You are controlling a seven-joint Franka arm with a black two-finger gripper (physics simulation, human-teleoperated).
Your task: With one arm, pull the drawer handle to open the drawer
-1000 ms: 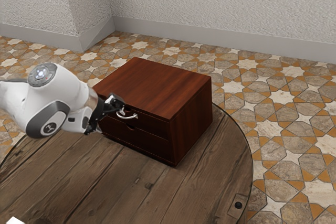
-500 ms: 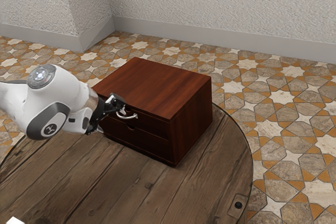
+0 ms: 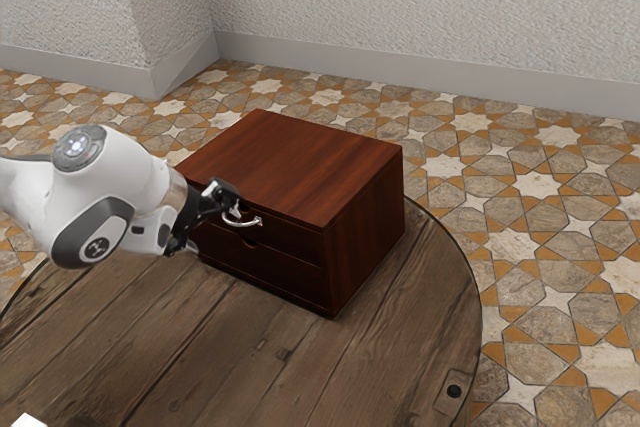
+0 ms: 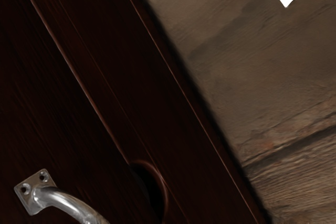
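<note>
Arm (image 3: 90, 202), white and grey, comes in from the exterior view's left. Its black tool (image 3: 222, 205) is right at the curved metal handle (image 3: 241, 217) of the top drawer (image 3: 280, 232); I cannot tell whether it is clamped on the handle or loose. The drawer front lies flush with the one below, in a dark wooden cabinet (image 3: 300, 162) on the round plank worktop (image 3: 200, 347). The wrist view shows the handle's screwed plate (image 4: 32, 187) against dark wood. Patterned floor tiles (image 3: 540, 177) lie to the right.
</note>
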